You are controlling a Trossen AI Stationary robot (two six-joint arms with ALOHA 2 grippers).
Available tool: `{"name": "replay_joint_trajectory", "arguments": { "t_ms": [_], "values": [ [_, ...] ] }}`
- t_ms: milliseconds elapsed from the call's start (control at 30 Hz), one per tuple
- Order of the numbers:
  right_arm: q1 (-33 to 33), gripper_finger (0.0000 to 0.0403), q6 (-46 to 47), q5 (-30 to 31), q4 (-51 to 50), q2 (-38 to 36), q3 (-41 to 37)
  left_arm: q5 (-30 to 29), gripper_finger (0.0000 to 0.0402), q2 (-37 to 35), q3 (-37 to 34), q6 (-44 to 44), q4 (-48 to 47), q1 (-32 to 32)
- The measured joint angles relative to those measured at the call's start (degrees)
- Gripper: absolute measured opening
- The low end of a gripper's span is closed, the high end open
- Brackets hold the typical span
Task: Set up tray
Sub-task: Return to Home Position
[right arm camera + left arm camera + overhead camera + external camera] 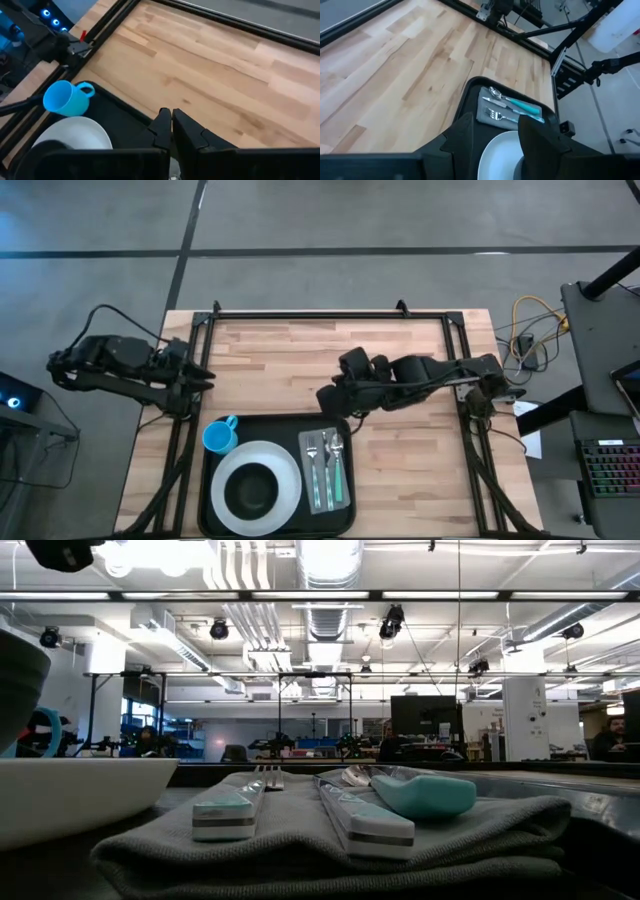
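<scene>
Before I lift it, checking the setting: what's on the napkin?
A fork, knife and spoon lie side by side on the napkin. The tray surface beneath it is hidden.

R gripper [171, 116]: fingers pressed tog., nothing btwn them, tips near the tray's rim. Tray [122, 116] is black w/ a raised edge and sits on the wood table [215, 70]. Blue mug [65, 97] stands upright in a tray corner, handle showing. White plate [75, 136] is just beside the mug, w/ a dark bowl [45, 149] on it, only partly seen. Black frame rail [105, 25] runs along the table edge. Left arm [50, 42] sits past the rail, blue lights [47, 12] behind it.
</scene>
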Motion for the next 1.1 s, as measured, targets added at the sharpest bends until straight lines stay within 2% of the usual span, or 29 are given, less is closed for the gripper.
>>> {"name": "replay_joint_trajectory", "arguments": {
  "t_ms": [167, 333, 400, 467, 567, 633, 833, 1000, 1100],
  "values": [
    [2.53, 0.0009, 0.88, 0.99, 8.72, 0.02, -6.42, -0.02, 0.0137, 0.0, 0.22, 0.03, 0.04, 0.0],
    [4.61, 0.0009, 2.86, 2.53, 22.77, -3.11, -17.74, -0.01, 0.0137, -1.67, 0.16, 0.42, 0.05, 0.0],
    [5.37, 0.0009, 0.21, 2.37, 34.67, -4.71, -23.54, -0.02, 0.0137, -2.23, 0.17, 0.46, 0.07, 0.0],
    [5.72, 0.0009, -6.73, -0.71, 51.02, -6.06, -29.56, -0.01, 0.0137, -2.35, 0.15, 0.81, 0.49, 0.01],
    [4.4, 0.0009, -19.31, -9.62, 77.41, -7.06, -38.31, 0.0, 0.0137, -2.35, 0.15, 1.42, 1.37, 0.0],
    [2.07, 0.0009, -23.91, -14.64, 88.09, -8.33, -43.4, -0.02, 0.0137, -2.22, 0.15, 1.52, 2.15, 0.01],
    [-4.32, 0.0009, -23.58, -18.56, 90.3, -17.5, -57.2, 0.0, 0.0137, -2.34, 0.15, 1.56, 2.3, 0.0],
    [-4.5, 0.0009, -29.47, -19.1, 90.53, -28.43, -66.55, 0.0, 0.0137, -4.64, 0.13, 1.56, 2.23, 0.0],
    [-4.67, 0.0009, -28.73, -17.41, 90.65, -35.69, -73.52, -0.02, 0.0137, -6.47, -0.39, 1.55, 2.35, 0.0]
  ]
}}
